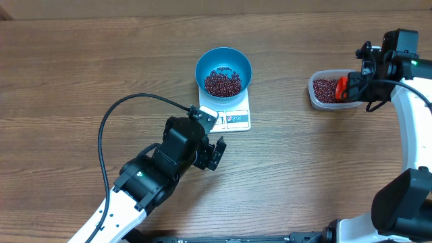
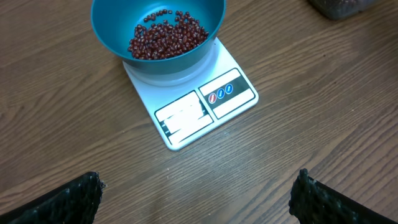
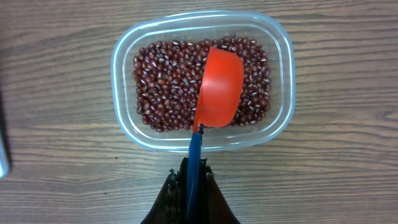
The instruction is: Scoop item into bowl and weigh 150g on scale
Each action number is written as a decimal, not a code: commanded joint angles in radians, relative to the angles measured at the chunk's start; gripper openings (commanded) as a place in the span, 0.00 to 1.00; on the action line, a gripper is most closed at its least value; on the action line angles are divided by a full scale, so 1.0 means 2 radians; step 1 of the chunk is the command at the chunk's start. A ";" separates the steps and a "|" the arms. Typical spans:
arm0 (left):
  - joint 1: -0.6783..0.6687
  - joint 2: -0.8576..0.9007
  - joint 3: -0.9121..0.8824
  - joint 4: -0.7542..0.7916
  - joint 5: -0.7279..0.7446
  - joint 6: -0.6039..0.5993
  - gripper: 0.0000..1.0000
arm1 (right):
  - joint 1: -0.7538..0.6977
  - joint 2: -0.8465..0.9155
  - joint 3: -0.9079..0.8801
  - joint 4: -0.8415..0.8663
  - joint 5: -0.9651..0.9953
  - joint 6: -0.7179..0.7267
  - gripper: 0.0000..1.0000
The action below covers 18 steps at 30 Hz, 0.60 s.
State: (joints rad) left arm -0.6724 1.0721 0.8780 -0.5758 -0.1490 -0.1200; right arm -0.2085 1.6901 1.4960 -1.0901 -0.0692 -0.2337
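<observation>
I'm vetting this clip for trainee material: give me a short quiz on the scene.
1. True or false: the round blue plastic bowl sits on the flat white rectangular scale.
2. The right gripper grips: A) the bowl's rim; B) the orange-red plastic scoop; C) nothing.
3. Fill in: the scoop is over a clear plastic ___ of small maroon beans.
Key: 1 true; 2 B; 3 tub.

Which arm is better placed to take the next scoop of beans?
Right. The right gripper is shut on the scoop, which sits over the tub of beans. The left gripper is open and empty, by the scale.
</observation>
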 commanded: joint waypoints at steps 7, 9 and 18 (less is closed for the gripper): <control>0.002 0.003 0.000 0.000 0.006 0.008 0.99 | 0.020 0.003 -0.002 0.002 0.016 -0.016 0.04; 0.002 0.003 0.000 0.000 0.006 0.008 0.99 | 0.020 0.003 -0.002 0.004 0.015 -0.016 0.04; 0.002 0.003 0.000 0.000 0.006 0.008 1.00 | 0.020 0.003 -0.002 0.003 0.015 -0.016 0.04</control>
State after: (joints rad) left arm -0.6724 1.0721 0.8780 -0.5762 -0.1493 -0.1200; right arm -0.1722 1.6901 1.4960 -1.0912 -0.0441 -0.2626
